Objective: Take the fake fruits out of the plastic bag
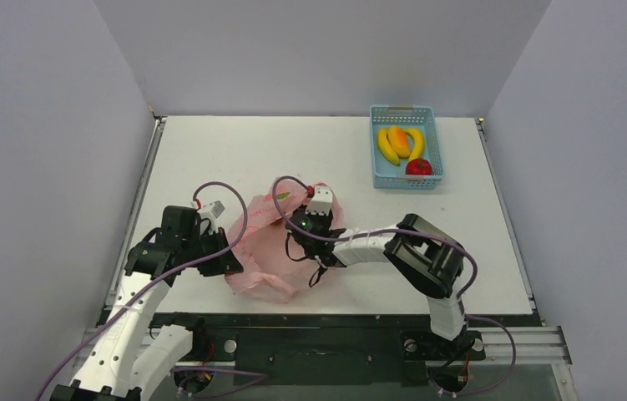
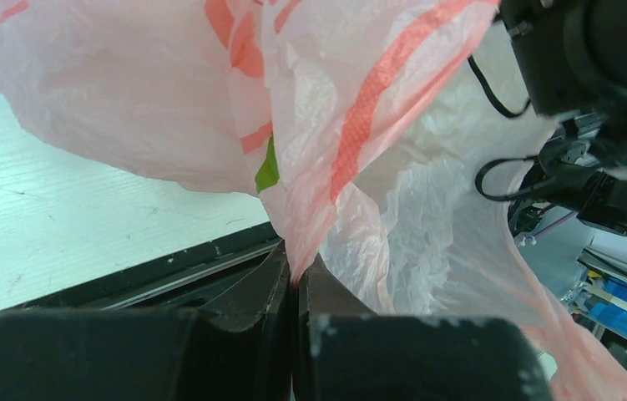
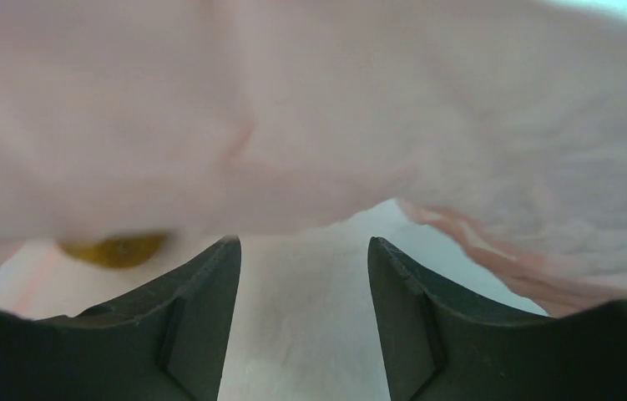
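Observation:
The pink plastic bag (image 1: 264, 269) lies crumpled at the table's front middle. My left gripper (image 2: 295, 271) is shut on a pinched fold of the bag (image 2: 351, 125) and holds it up at the bag's left side (image 1: 230, 261). My right gripper (image 3: 303, 246) is inside the bag, jaws open with only bag film between them. A small brown-yellow fruit (image 3: 113, 249) lies blurred just left of its left finger (image 3: 201, 309). Two yellow bananas (image 1: 387, 147), an orange mango-like fruit (image 1: 399, 139) and a red apple (image 1: 418, 167) are outside the bag.
Those fruits lie in a light-blue slotted basket (image 1: 404, 109) at the back right of the white table. The right arm (image 1: 376, 242) reaches leftward across the table's front. Purple cables loop over both arms. Grey walls enclose the table.

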Available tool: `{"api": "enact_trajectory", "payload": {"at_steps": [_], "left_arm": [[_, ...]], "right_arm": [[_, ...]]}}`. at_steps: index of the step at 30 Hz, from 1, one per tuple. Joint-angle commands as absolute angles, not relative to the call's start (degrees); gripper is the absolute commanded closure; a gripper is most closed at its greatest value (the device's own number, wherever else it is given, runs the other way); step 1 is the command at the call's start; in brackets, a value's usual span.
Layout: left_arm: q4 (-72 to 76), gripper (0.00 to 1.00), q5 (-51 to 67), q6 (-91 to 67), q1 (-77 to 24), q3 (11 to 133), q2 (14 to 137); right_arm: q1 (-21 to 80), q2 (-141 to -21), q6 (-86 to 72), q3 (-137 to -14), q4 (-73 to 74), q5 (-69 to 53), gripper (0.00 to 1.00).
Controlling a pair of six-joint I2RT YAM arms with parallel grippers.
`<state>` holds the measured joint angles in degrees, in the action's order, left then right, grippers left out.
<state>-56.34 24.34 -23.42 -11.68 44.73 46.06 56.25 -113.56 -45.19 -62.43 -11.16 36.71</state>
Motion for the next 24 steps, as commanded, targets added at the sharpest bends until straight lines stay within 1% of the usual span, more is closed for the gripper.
{"api": "enact_trajectory", "payload": {"at_steps": [1, 5, 9, 12, 15, 24], "left_arm": [[-57.27, 1.0, 25.06, -21.85, -12.23, 45.85, 45.48], [-55.36, 1.0, 25.3, -22.5, -12.79, 43.88, 45.65], [-54.69, 1.0, 25.39, -22.89, -13.55, 43.11, 46.27], [-54.32, 1.0, 25.15, -23.04, -14.27, 42.77, 46.32], [-54.14, 1.0, 25.2, -23.04, -14.4, 42.8, 46.49], [-53.78, 1.0, 25.81, -23.02, -14.46, 42.51, 46.53]], "right_arm": [[59.69, -105.24, -44.48, -55.75, -16.48, 41.28, 0.45], [61.6, -105.26, -39.92, -53.13, -26.21, 37.33, 0.4], [62.0, -106.98, -40.24, -57.47, -26.51, 36.44, 0.32], [62.01, -109.64, -41.03, -60.33, -25.28, 37.53, 0.29], [61.74, -111.87, -41.25, -64.69, -23.38, 38.44, 0.28], [62.09, -119.21, -39.02, -72.67, -25.35, 35.26, 0.26]]}}
